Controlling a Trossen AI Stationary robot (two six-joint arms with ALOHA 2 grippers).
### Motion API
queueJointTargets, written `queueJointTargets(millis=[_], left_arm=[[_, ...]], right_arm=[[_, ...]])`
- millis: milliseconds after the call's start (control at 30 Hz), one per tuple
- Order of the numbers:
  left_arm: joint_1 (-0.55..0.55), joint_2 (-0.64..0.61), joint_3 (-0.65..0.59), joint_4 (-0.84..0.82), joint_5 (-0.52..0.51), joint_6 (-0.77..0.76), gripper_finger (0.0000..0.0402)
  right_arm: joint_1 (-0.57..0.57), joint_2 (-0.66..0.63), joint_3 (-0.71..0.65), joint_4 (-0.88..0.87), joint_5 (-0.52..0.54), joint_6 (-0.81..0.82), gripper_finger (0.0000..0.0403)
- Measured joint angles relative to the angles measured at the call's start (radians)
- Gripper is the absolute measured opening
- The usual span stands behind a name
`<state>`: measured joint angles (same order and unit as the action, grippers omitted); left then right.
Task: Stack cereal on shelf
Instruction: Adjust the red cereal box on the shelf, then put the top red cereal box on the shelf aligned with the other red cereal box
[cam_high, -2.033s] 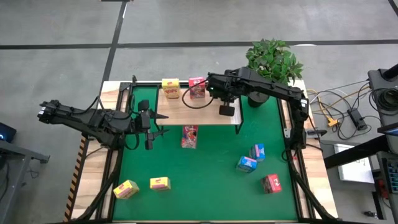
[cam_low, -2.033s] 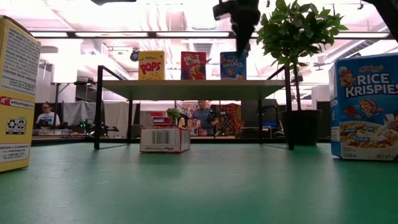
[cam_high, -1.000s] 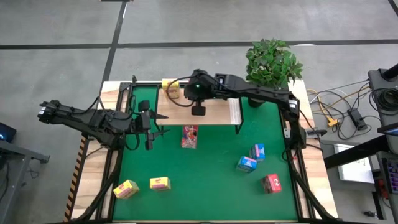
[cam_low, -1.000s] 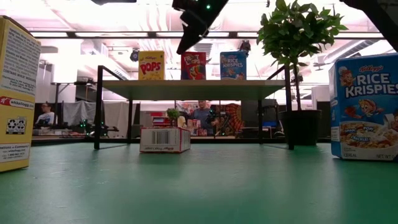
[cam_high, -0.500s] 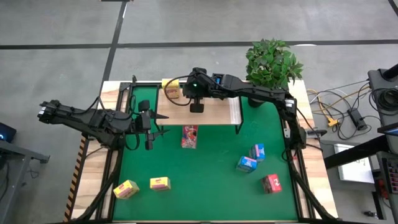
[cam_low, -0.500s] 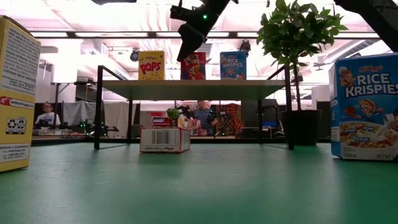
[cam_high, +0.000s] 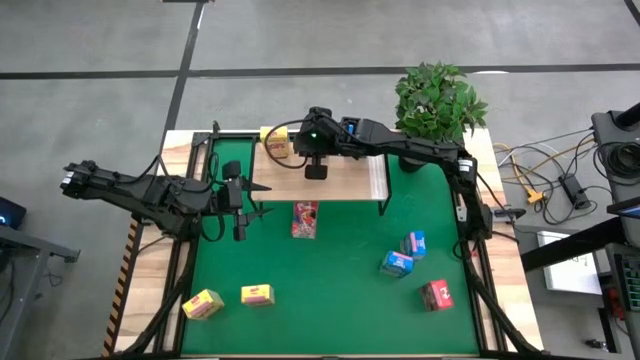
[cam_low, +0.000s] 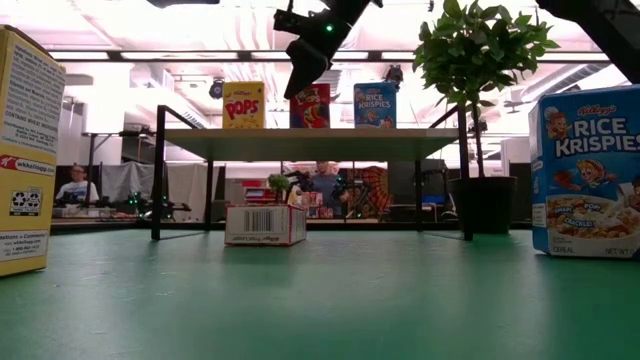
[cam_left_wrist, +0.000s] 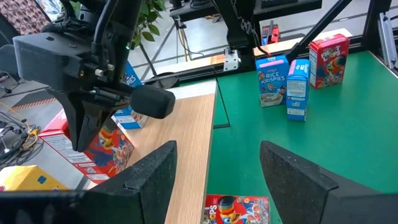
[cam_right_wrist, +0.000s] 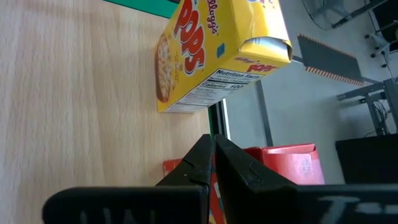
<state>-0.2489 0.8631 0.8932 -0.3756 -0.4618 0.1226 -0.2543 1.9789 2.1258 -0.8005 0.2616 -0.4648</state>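
The shelf (cam_high: 350, 182) (cam_low: 310, 143) carries a yellow box (cam_high: 277, 143) (cam_low: 244, 104), a pink-red box (cam_low: 313, 106) (cam_left_wrist: 115, 149) and a blue box (cam_low: 374, 104), all upright. My right gripper (cam_low: 297, 88) (cam_right_wrist: 214, 144) is shut and slants down over the shelf at the pink-red box's top, on the yellow box's side. In the high view the right arm hides the pink-red and blue boxes. My left gripper (cam_high: 238, 203) (cam_left_wrist: 217, 149) is open, level above the mat's left part. On the mat, a pink-red box (cam_high: 305, 219) lies flat. My right gripper's shut fingertips (cam_left_wrist: 84, 142) stand at the top edge of the shelf's pink-red box (cam_right_wrist: 292, 163), slanting down from above and from the table's right. I cannot tell whether they touch it. The box stands upright on the shelf.
On the green mat (cam_high: 340, 300) are two blue boxes (cam_high: 414, 243) (cam_high: 397, 263), two pink-red ones (cam_high: 437, 294) and two yellow ones (cam_high: 202, 304) (cam_high: 257, 295). A potted plant (cam_high: 440, 100) stands at the shelf's right end. People sit in the room behind (cam_low: 72, 185).
My right gripper has moved from above the blue box toward the table's left along the shelf, tipped to a slant and come to the pink-red box's top. It has held nearly still for the last half second. The boxes have stayed in place.
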Motion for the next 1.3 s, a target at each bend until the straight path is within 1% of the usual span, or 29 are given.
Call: queueJointTargets(millis=[233, 400, 567, 700, 800, 867, 1067, 1233, 1300], left_arm=[[0.0, 0.0, 0.0, 0.0, 0.0, 0.0, 0.0213], [0.0, 0.0, 0.0, -0.004, -0.002, -0.003, 0.0213], [0.0, -0.001, 0.0, -0.037, -0.075, -0.023, 0.0213], [0.0, -0.002, 0.0, -0.07, -0.124, -0.048, 0.0213], [0.0, -0.002, 0.0, -0.071, -0.124, -0.057, 0.0213], [0.0, 0.003, 0.0, -0.071, -0.124, -0.066, 0.0213], [0.0, 0.036, 0.0, -0.069, -0.123, -0.149, 0.0213], [-0.002, 0.083, 0.0, -0.063, -0.12, -0.228, 0.0213], [-0.011, 0.106, 0.0, -0.062, -0.096, -0.247, 0.0213]], right_arm=[[0.025, -0.022, 0.0, -0.01, -0.037, 0.003, 0.0009], [0.062, -0.043, -0.001, -0.027, -0.037, 0.011, 0.0009], [0.097, -0.072, -0.022, -0.063, -0.037, 0.048, 0.0009], [0.121, -0.102, -0.087, -0.07, -0.038, 0.08, 0.0009], [0.14, -0.125, -0.152, -0.058, -0.039, 0.108, 0.0009], [0.157, -0.143, -0.202, -0.04, -0.061, 0.127, 0.0009], [0.217, -0.18, -0.356, 0.045, -0.079, 0.152, 0.0009], [0.274, -0.194, -0.402, 0.088, -0.078, 0.202, 0.0009], [0.301, -0.194, -0.415, 0.09, -0.079, 0.22, 0.0009]])
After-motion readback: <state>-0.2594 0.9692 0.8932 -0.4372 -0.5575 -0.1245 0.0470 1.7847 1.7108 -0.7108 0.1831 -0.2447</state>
